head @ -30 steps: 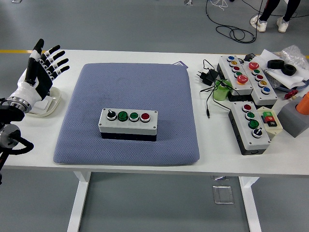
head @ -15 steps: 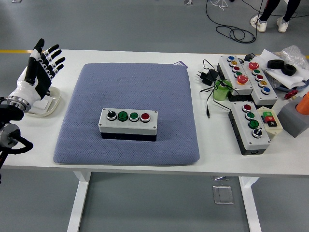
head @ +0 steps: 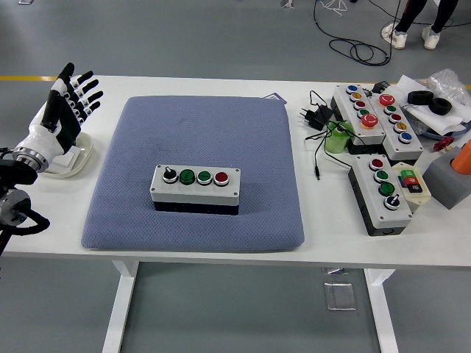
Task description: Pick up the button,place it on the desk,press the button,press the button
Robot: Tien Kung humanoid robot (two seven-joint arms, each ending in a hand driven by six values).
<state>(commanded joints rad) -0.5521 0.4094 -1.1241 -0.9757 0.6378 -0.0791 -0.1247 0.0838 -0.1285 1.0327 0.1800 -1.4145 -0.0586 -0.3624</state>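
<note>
A grey button box lies on the blue-grey pad, near its front middle. Along its top run a black knob, two green buttons and a red button. My left hand is raised at the table's left edge, well to the left of the box, fingers spread and holding nothing. It hovers over a white dish. No right hand shows.
At the right stand several more button boxes, a black power adapter with cable, a green object, a grey block with an orange piece and black tape rolls. A person's feet show at top right.
My left hand has shifted slightly, its fingers opening a little wider. The button box has not moved.
</note>
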